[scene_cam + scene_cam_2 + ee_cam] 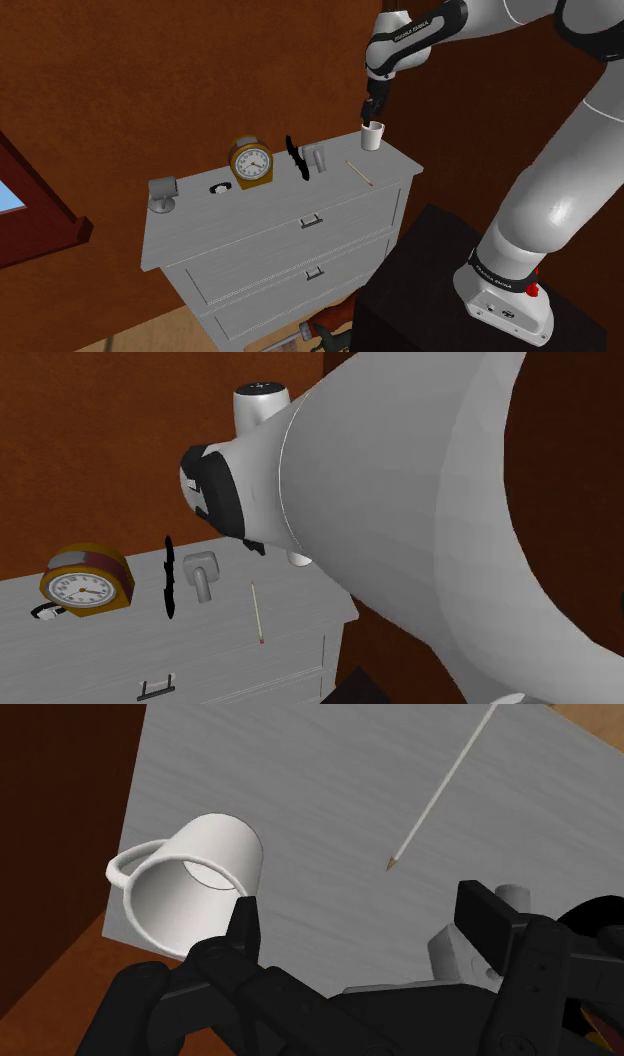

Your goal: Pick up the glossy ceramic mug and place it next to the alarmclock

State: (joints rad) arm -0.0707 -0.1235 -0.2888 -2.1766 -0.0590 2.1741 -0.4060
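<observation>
The white arm (pixel 560 190) is extended from the stand (pixel 440 270) over the grey dresser (pixel 260 212), on whose top the mug and the clock are carried. The gripper (pixel 375 108) is poised, pointing downward, above the corner of the dresser toward the shoulder view's right. The clock (pixel 250 165) is stood further toward the shoulder view's left, well apart from that corner, with a thin stick (pixel 360 172) lying between. The mug (pixel 373 136) is stood upright at the corner, just below the gripper and near the dresser's edge. Its long axis is vertical and its mouth is turned up toward the gripper. In the wrist view the fingers (pixel 245 932) are seen spread wide, and nothing is held. The mug is not centred in the gap. It is offset beside one finger, whose tip is seen over the near rim, while the other finger is well apart from it. The handle (pixel 128 864) is pointed away from the gap, toward the dresser's edge. It is judged that a sideways correction toward the mug is required before descent, so that the wall or the whole body is brought between the fingers. The handle side is best left clear.
</observation>
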